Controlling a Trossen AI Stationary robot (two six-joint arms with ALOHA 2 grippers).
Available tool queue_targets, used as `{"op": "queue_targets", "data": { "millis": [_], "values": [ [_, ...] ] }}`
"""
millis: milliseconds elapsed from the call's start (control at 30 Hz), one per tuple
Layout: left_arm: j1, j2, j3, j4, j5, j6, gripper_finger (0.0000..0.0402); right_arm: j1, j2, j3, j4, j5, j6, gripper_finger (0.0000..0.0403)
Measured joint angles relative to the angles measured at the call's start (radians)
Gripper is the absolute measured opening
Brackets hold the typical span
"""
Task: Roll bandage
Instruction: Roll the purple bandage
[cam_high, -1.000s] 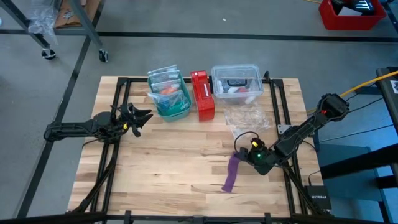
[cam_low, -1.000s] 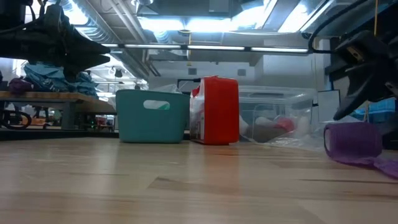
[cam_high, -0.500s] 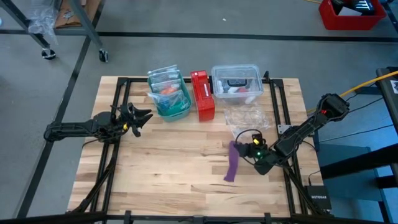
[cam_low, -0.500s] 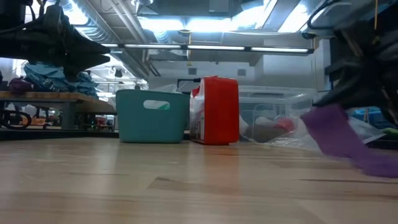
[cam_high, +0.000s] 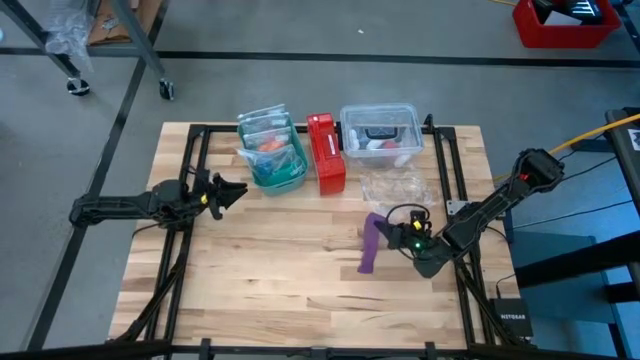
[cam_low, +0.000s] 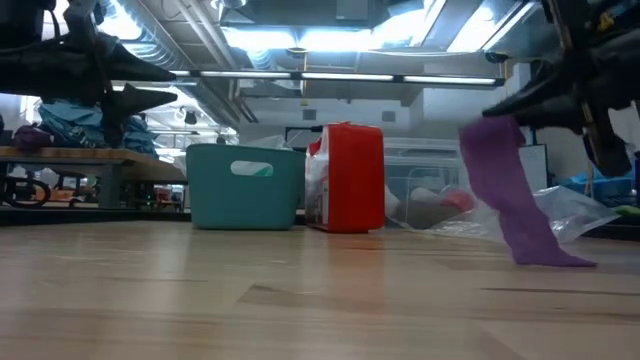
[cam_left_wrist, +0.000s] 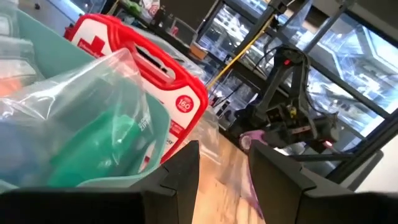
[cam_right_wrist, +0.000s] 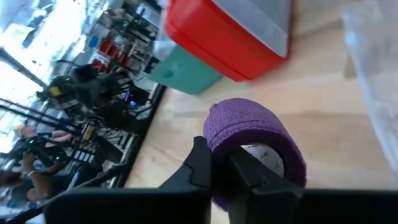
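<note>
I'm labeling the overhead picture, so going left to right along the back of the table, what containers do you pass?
Teal bin → red first-aid box → clear plastic tub.

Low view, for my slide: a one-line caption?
Right pincer shut on the purple bandage, its tail trailing down to the table.

Right hand (cam_low: 560, 95) cut off by the low view's edge, bandage (cam_right_wrist: 255, 140) partly hidden behind its fingers.
</note>
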Motion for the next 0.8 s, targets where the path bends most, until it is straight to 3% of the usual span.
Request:
{"op": "queue_targets", "data": {
  "millis": [100, 267, 400, 500, 667, 800],
  "values": [
    [0.0, 0.055, 0.0, 0.076, 0.001, -0.011, 0.0128, -0.022, -0.048, 0.0, 0.054, 0.002, -0.146, 0.0029],
    [-0.03, 0.214, 0.0, 0.341, 0.002, 0.065, 0.0128, -0.102, -0.146, 0.0, 0.189, -0.055, -0.559, 0.0018],
    [-0.058, 0.387, 0.001, 0.549, 0.002, 0.126, 0.0128, -0.194, -0.231, 0.0, 0.313, -0.184, -0.883, 0.0019],
    [-0.068, 0.531, 0.037, 0.64, 0.002, 0.149, 0.0128, -0.273, -0.288, 0.0, 0.401, -0.347, -1.065, 0.0024],
    [-0.079, 0.78, 0.177, 0.687, 0.001, 0.22, 0.0128, -0.408, -0.341, 0.0, 0.511, -0.577, -1.171, 0.002],
    [-0.079, 0.971, 0.328, 0.684, 0.002, 0.362, 0.0128, -0.494, -0.346, 0.0, 0.578, -0.748, -1.174, 0.0022]
  ]
}}
